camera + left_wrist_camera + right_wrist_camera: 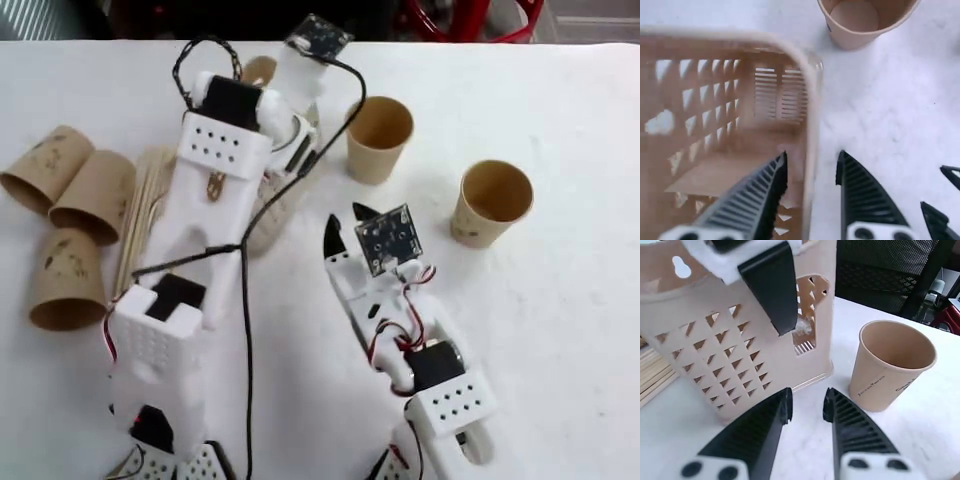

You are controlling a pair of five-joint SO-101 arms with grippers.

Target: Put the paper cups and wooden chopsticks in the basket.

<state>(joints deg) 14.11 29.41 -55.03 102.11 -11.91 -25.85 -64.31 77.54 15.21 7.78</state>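
The basket sits upper middle in the high view, beneath my left arm. The left pincer stands open astride its wall, one finger inside. Three paper cups lie at the left edge beside the wooden chopsticks, and two upright cups stand to the right. The right pincer is open and empty, near the basket. My worry is that a sideways left-arm move would hook the wall and tip the basket.

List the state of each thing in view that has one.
Basket: upright, visible part empty.
Cup near basket: upright, empty.
Lone cup: upright, empty.
Three cups at left: on their sides.
Chopsticks: flat on the table.
Left gripper: open, straddling the basket wall.
Right gripper: open, empty.
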